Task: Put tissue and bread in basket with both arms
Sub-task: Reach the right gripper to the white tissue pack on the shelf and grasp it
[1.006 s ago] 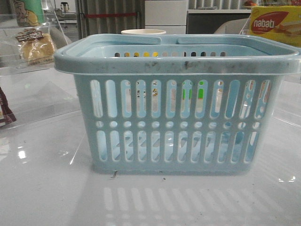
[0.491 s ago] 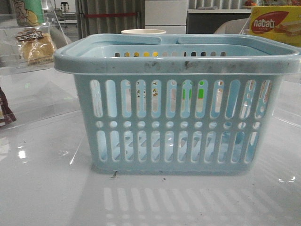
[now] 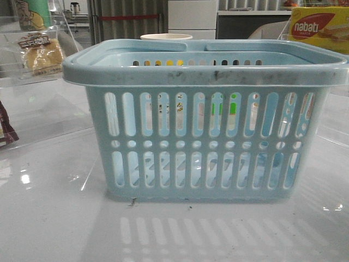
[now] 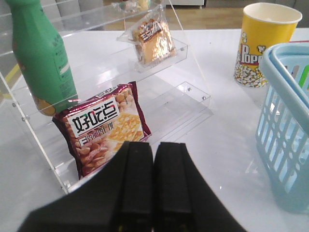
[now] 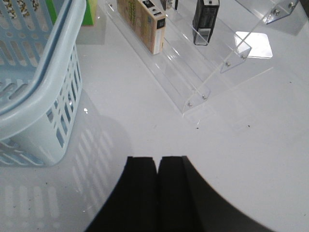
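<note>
The left end effector (image 4: 153, 186) shows two matte black fingers pressed flat together with nothing between them. Just ahead of it a glossy red-brown cracker packet (image 4: 104, 128) leans on a clear acrylic stepped rack (image 4: 193, 96). On the rack's higher step, well beyond the end effector, lies the bread (image 4: 150, 41), golden inside a crinkled clear wrapper with a dark label. A smooth green bottle (image 4: 41, 55) stands off to one side, a yellow paper popcorn cup (image 4: 263, 43) far to the other.

The right end effector (image 5: 158, 193) is likewise closed and empty above the shiny white worktop (image 5: 251, 159). The tissue (image 5: 206, 14), a small dark block, stands on another clear rack far ahead of it. The basket (image 3: 204, 117), light blue slotted plastic with a scuffed broad rim, sits beside both end effectors.
</note>
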Controlling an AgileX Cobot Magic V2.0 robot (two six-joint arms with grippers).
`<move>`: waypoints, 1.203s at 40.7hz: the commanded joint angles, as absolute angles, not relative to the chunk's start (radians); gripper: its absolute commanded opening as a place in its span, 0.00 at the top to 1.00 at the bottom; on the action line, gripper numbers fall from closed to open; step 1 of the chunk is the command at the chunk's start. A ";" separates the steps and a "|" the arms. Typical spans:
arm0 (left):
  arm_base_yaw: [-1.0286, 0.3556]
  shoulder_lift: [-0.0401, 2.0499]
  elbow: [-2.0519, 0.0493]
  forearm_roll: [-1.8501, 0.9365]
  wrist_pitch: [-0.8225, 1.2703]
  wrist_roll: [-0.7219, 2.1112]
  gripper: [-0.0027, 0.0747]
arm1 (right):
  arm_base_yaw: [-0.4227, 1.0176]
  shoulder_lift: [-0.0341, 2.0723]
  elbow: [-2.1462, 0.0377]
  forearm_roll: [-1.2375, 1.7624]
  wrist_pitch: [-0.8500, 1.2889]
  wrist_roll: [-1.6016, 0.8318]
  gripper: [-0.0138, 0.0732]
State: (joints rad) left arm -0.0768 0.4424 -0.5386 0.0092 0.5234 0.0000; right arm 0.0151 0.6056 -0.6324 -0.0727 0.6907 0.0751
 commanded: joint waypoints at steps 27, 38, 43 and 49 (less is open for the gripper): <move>-0.078 0.515 -0.567 0.000 0.474 0.000 0.35 | -0.001 0.660 -0.680 -0.175 0.585 0.090 0.27; -0.078 0.515 -0.567 0.000 0.474 0.000 0.44 | -0.130 0.905 -0.858 -0.177 0.585 0.099 0.27; -0.078 0.515 -0.567 0.000 0.474 0.000 0.48 | -0.155 1.035 -0.970 -0.175 0.590 0.099 0.27; -0.078 0.515 -0.567 0.000 0.474 0.000 0.52 | -0.156 1.183 -1.111 -0.158 0.606 0.099 0.27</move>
State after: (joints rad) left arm -0.0768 0.5028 -0.5386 0.0072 0.5553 0.0000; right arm -0.1509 1.1297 -1.0105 -0.1542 0.6615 0.0965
